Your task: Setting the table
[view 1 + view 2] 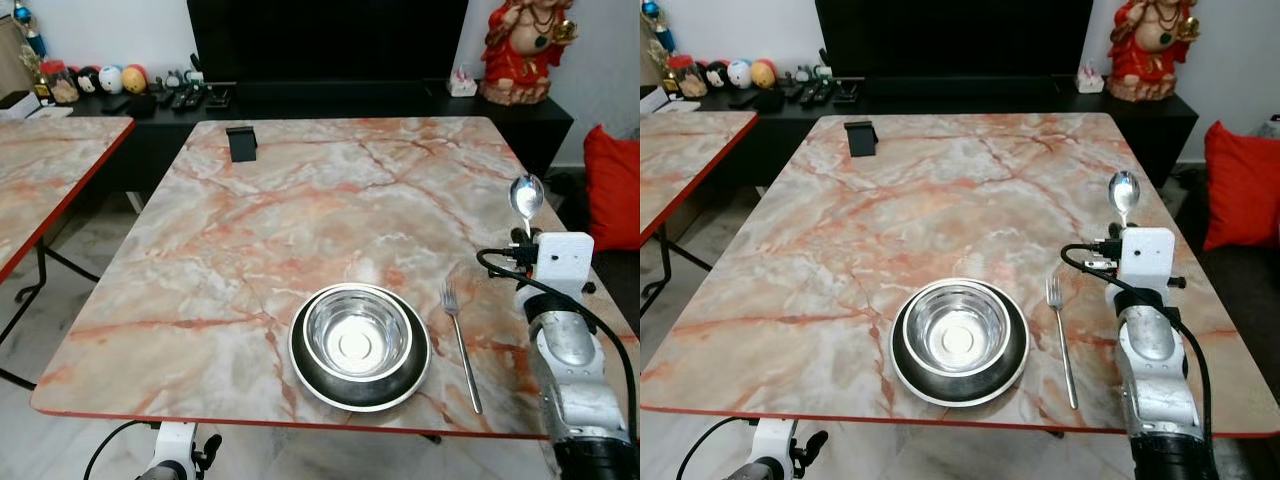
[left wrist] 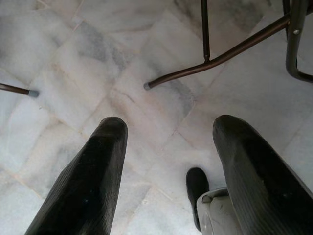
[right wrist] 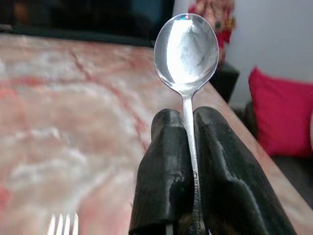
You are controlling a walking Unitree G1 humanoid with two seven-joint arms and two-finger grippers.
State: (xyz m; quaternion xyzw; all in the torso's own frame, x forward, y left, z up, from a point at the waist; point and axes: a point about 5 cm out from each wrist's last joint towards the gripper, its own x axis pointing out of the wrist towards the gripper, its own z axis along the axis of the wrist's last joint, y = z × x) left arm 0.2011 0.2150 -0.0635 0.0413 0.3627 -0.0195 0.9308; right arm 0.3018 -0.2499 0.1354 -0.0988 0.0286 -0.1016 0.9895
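While the polished steel spoon point(image 3: 186, 49) stands bowl-up above the marble-patterned desk point(image 1: 300, 200), the right claw point(image 3: 185, 147) is clamped on its thin, slick, rigid handle; it looks light. Beside it lie the steel fork point(image 1: 460, 340) and steel bowl point(image 1: 357, 335). The left claw point(image 2: 166, 161) hangs parted over the floor.

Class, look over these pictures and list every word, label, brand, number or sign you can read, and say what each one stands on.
Spoon handle, between the shut fingers of the right gripper: a line of engraved lettering, too small and blurred to read.
Bowl, plate, fork, table: no text.
Small items on the dark cabinet behind: no lettering can be made out.
Nothing else carries readable text.
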